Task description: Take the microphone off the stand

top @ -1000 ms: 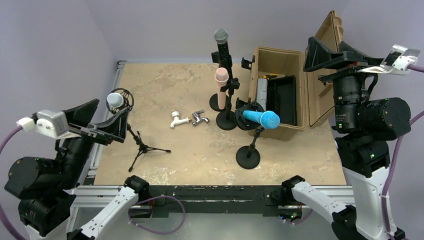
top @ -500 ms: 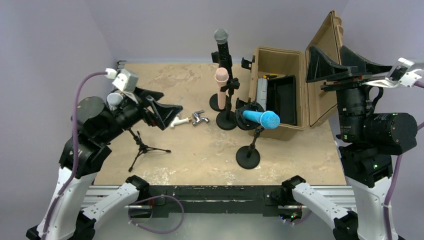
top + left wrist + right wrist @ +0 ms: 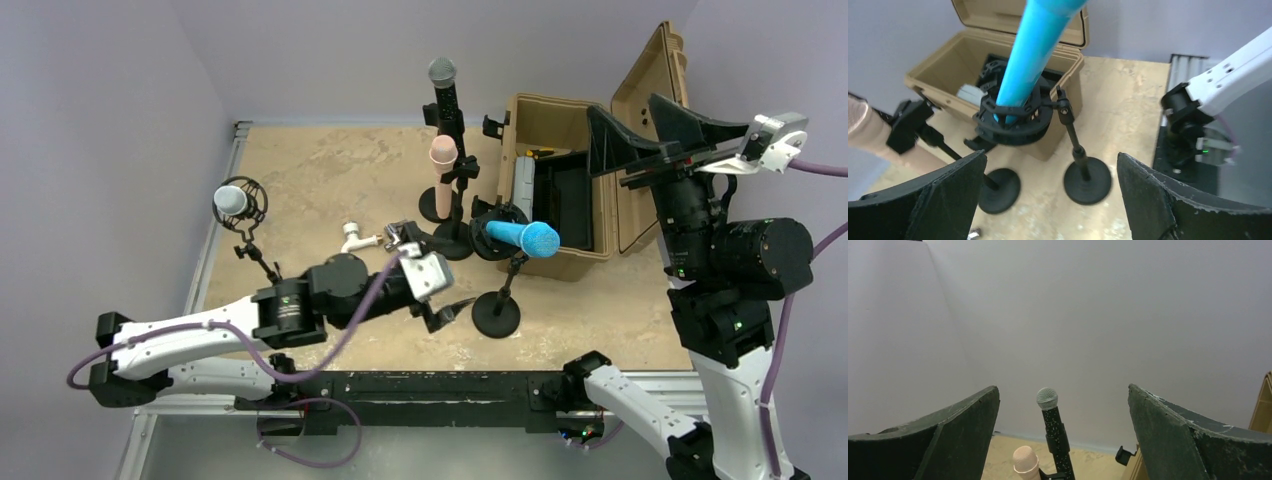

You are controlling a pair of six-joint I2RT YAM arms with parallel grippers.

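A blue microphone [image 3: 522,237] lies tilted in a black shock-mount ring on a short round-based stand [image 3: 497,316], in front of the tan case. My left gripper [image 3: 452,275] is well above the table just left of that stand, open and empty. In the left wrist view the blue microphone [image 3: 1033,50] slants up from the ring [image 3: 1013,120], and the stand base [image 3: 1087,180] lies ahead between my fingers; the left gripper [image 3: 1052,154] touches nothing. My right gripper [image 3: 622,105] is held high over the case, open, with nothing in it [image 3: 1063,387].
A pink microphone [image 3: 443,160] and a black microphone with a grey head [image 3: 443,85] stand on their own stands behind. A silver microphone [image 3: 232,200] sits on a tripod at left. Two taps [image 3: 355,238] lie mid-table. The tan case [image 3: 560,105] stands open at right.
My left arm has swung from the table's left side across and down to the blue microphone's stand. The right gripper has shifted slightly up high. Both stayed open.
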